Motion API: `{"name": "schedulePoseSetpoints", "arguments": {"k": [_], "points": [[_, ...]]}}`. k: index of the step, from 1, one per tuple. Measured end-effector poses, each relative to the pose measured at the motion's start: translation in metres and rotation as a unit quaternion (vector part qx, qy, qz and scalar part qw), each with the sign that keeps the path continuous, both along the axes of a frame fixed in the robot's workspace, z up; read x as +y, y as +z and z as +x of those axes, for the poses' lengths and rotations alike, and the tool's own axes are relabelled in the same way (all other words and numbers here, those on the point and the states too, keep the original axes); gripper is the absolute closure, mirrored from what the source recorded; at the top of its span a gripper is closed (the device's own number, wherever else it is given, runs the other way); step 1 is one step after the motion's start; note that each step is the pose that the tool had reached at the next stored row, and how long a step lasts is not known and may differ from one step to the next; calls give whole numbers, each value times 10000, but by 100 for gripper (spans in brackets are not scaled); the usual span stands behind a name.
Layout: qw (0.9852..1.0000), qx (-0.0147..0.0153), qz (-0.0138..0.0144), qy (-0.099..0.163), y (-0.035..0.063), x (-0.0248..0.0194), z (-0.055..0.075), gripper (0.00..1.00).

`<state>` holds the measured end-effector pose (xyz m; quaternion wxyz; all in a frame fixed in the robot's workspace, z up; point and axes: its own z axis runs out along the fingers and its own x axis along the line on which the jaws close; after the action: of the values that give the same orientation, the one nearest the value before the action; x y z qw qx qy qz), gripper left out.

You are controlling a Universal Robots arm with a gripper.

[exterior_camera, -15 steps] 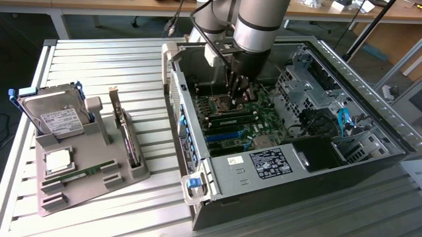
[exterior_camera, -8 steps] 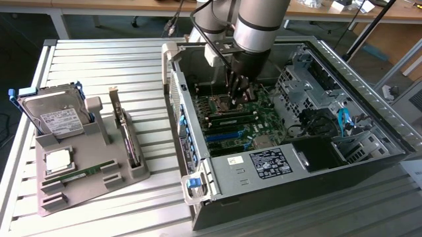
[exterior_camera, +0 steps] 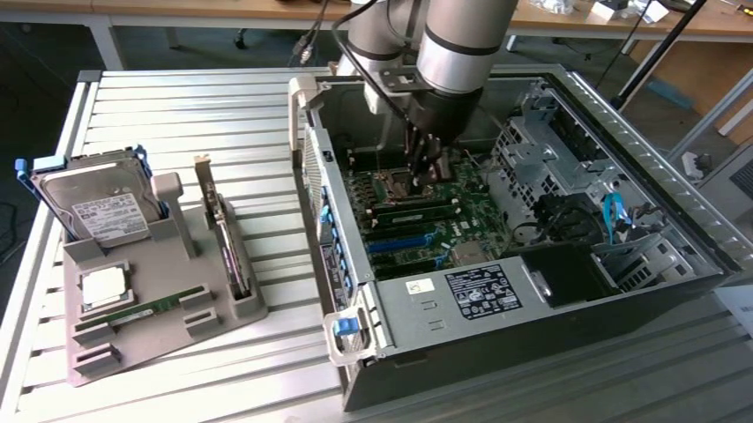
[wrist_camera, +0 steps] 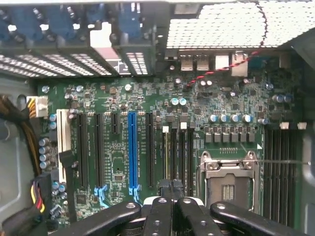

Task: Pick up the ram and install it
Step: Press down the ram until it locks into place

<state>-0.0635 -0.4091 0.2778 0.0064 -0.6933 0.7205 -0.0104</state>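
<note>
The ram (exterior_camera: pixel 150 307), a thin green stick, lies flat in a slot of the grey holder (exterior_camera: pixel 176 330) on the table, at the exterior view's left. My gripper (exterior_camera: pixel 425 174) is far from it, reaching down inside the open computer case (exterior_camera: pixel 518 308) just above the motherboard (exterior_camera: pixel 453 236). In the wrist view the gripper (wrist_camera: pixel 171 186) is shut, its black fingers pressed together with nothing visible between them. They hang over the black memory slots (wrist_camera: pixel 178 157) beside the empty processor socket (wrist_camera: pixel 229 179).
The holder also carries a hard drive (exterior_camera: pixel 100 210), a square silver processor chip (exterior_camera: pixel 104 286) and a card with a metal bracket (exterior_camera: pixel 224 238). Case walls, a drive cage (exterior_camera: pixel 547 154) and cables (exterior_camera: pixel 612 216) surround the gripper. A blue expansion slot (wrist_camera: pixel 131 150) lies beside the memory slots.
</note>
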Motion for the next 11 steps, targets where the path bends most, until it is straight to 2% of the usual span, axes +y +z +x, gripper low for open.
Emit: {"name": "schedulePoseSetpoints", "arguments": {"k": [3, 7, 11], "points": [[9998, 0, -7, -217, -2, 0, 0, 89], [9983, 0, -15, -584, -2, 0, 0, 89], [9954, 0, -30, -958, -3, 0, 0, 89]]}}
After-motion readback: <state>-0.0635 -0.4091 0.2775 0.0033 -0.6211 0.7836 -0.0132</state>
